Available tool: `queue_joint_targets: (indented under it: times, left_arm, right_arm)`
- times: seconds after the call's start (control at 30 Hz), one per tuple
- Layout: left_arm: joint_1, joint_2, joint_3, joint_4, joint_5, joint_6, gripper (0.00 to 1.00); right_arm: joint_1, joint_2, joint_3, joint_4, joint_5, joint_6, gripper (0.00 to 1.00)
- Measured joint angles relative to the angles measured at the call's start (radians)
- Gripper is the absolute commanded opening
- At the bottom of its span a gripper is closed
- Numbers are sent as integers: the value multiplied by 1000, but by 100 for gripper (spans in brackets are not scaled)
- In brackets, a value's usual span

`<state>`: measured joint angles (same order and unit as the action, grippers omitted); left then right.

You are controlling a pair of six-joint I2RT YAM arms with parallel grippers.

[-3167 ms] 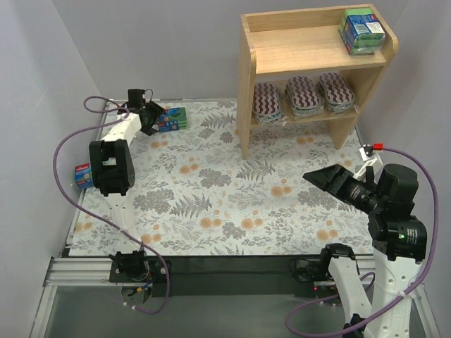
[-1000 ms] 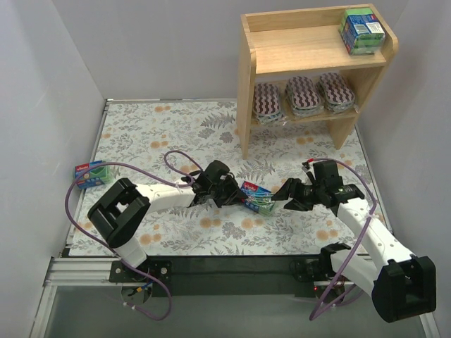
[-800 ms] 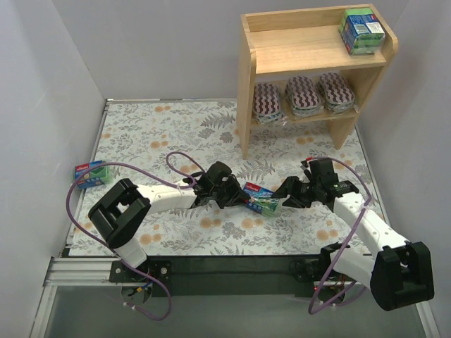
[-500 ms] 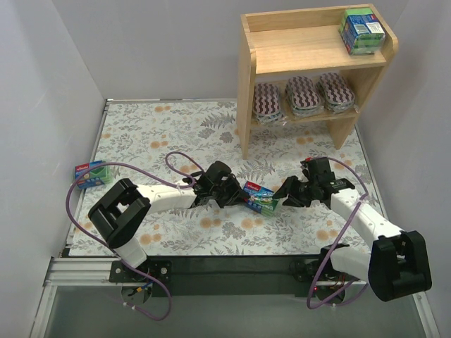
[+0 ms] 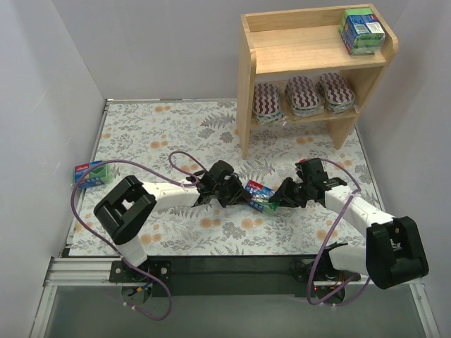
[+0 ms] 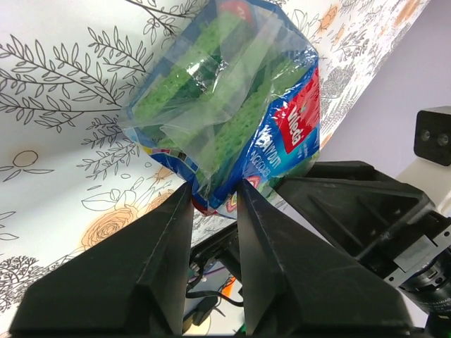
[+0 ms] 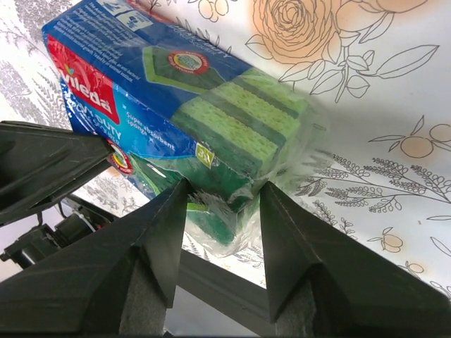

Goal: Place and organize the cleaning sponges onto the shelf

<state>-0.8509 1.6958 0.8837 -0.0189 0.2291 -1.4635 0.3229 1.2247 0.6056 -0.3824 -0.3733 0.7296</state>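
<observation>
A green sponge pack (image 5: 258,196) with a blue-red label hangs just above the floral mat between both arms. My left gripper (image 5: 244,194) is shut on its left end; the left wrist view shows the pack (image 6: 225,105) pinched by its wrapper in the left gripper (image 6: 215,193). My right gripper (image 5: 276,201) is closed on the opposite end. In the right wrist view the pack (image 7: 183,91) sits in the right gripper (image 7: 222,193), both fingers pressing the crinkled wrap. The wooden shelf (image 5: 278,49) holds one pack (image 5: 361,29) on top. Three striped oval pads (image 5: 304,93) sit on its lower tier.
Another green sponge pack (image 5: 90,173) lies at the mat's left edge by the wall. The left arm's purple cable (image 5: 187,158) loops over the mat's middle. White walls close in on both sides, and the shelf stands at the back right.
The right gripper has slid left onto the pack's end, and its jaws have narrowed around it. The left gripper has kept its hold, drifting slightly right.
</observation>
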Motion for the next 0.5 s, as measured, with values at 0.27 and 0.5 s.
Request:
queue_joint_targets:
  times: [0.27, 0.5]
  left_arm:
    - [-2, 2, -2, 5, 8, 10, 49]
    - [-2, -83, -18, -105, -26, 37, 72]
  right_arm:
    - [0, 12, 2, 27, 5, -1, 1]
    - [0, -51, 8, -20, 9, -6, 1]
